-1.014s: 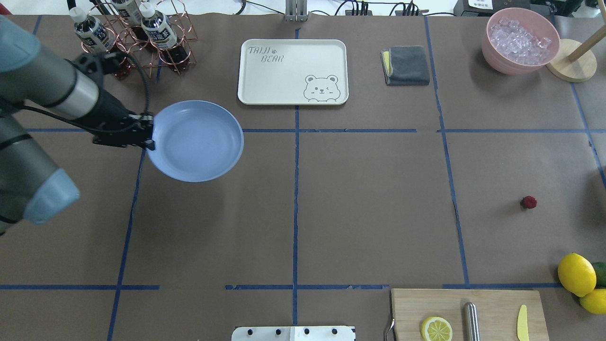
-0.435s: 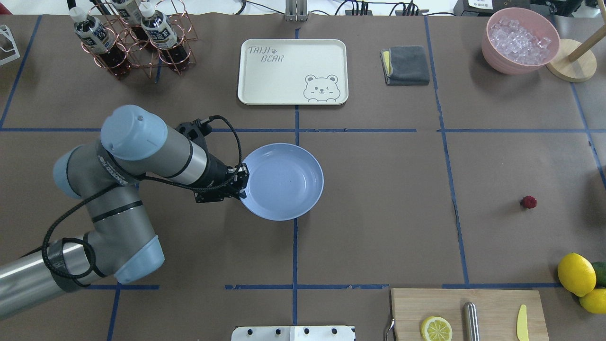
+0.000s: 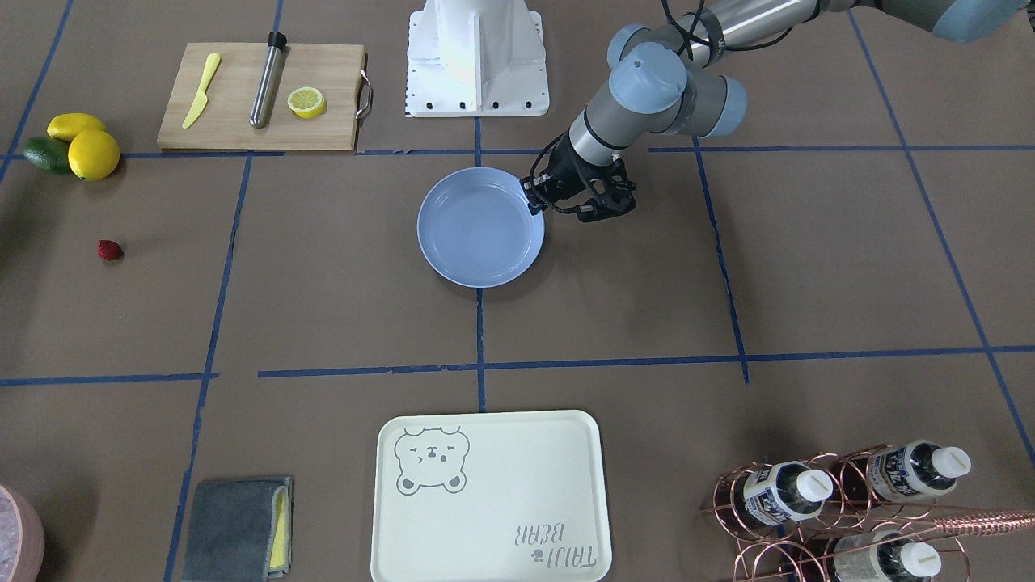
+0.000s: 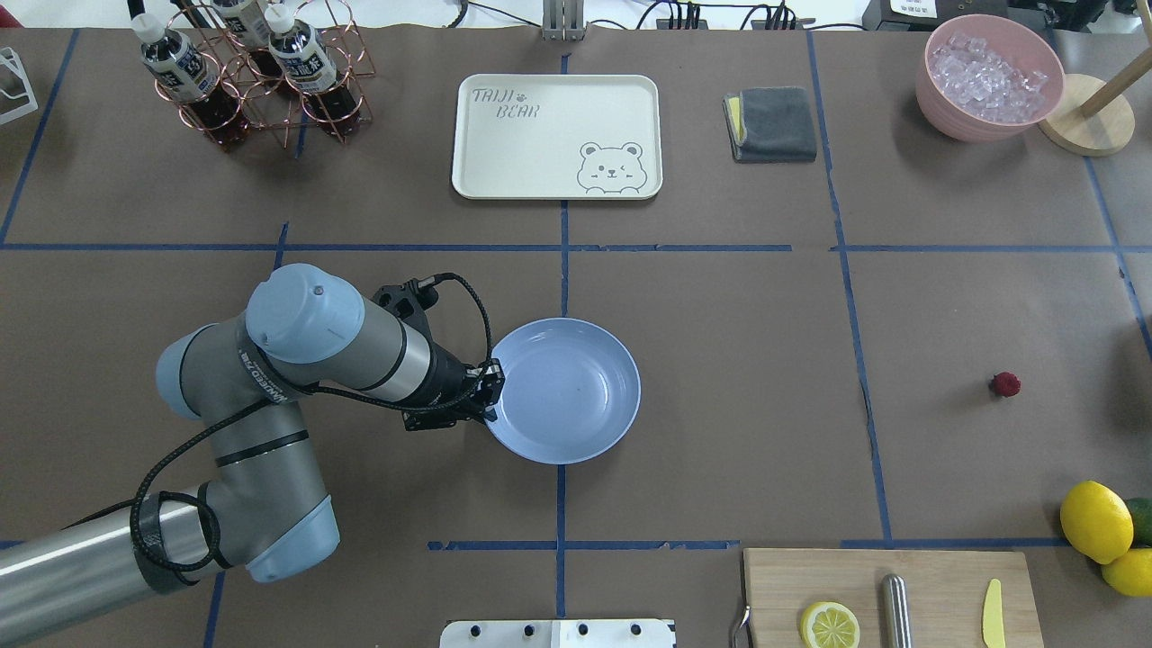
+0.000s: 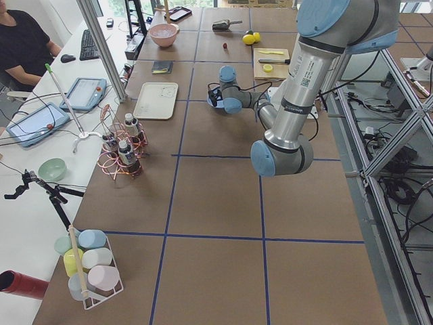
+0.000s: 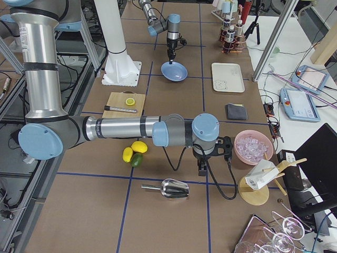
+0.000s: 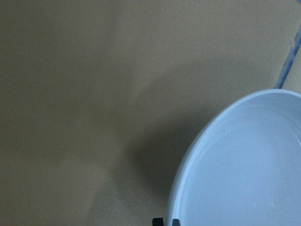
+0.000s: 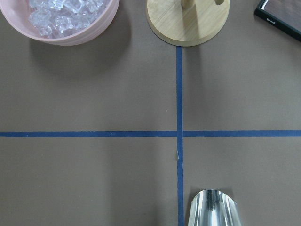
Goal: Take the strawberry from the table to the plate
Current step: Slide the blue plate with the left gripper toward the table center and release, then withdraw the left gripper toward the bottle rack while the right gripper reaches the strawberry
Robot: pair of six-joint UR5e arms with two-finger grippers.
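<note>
The left claw (image 4: 487, 396) is clamped on the rim of the plate (image 4: 576, 387) at its 9 o'clock side in the overhead view, holding the pale blue dish near the middle of the counter (image 4: 738, 432). The shadow under it in the left wrist view suggests it hangs just off the paper. The strawberry (image 4: 1005, 384) lies alone on the counter at the plate's 3 o'clock, well apart from it and untouched. The right claw (image 6: 202, 168) shows only in the side view from the robot's right, and it is wide open. The step in hand looks like positioning the plate; picking the berry is not yet begun. Next the plate needs setting down flat and releasing, then 1 claw — probably the right, the nearer arm — must close gently on the small berry.
</note>
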